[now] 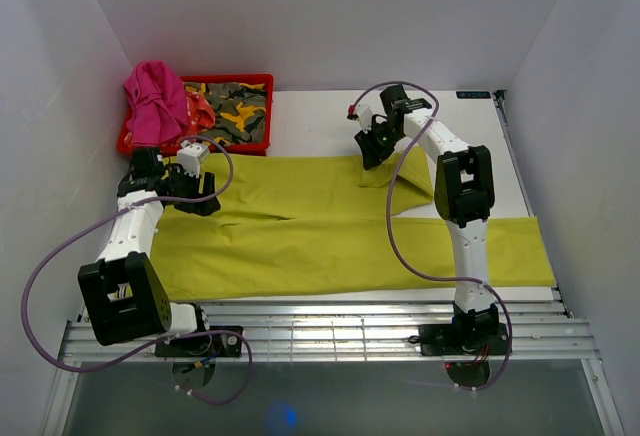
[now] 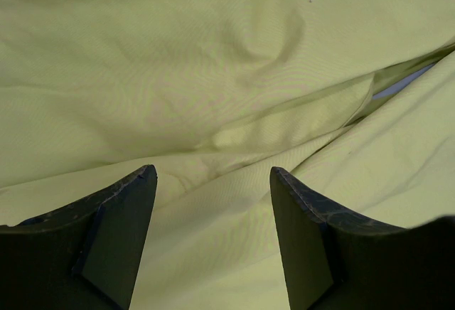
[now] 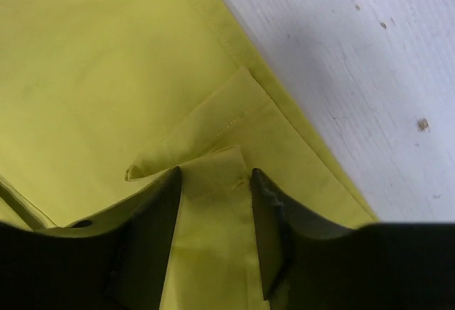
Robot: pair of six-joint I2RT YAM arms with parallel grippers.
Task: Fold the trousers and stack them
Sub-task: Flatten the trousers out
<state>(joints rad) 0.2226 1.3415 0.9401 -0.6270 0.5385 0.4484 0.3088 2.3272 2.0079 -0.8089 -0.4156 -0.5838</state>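
Observation:
The lime yellow-green trousers lie spread across the table, one leg reaching the right edge. The other leg's end is lifted and folded back at the back middle. My right gripper is there, closing on a fold of that cloth; in the right wrist view the hem fills the gap between the jaws of the gripper. My left gripper is low over the trousers' left end. In the left wrist view the gripper is open, with wrinkled cloth under and between the fingers.
A red basket stands at the back left with camouflage cloth inside and a pink garment draped over its left rim. Bare white table lies behind the trousers. White walls close in on three sides.

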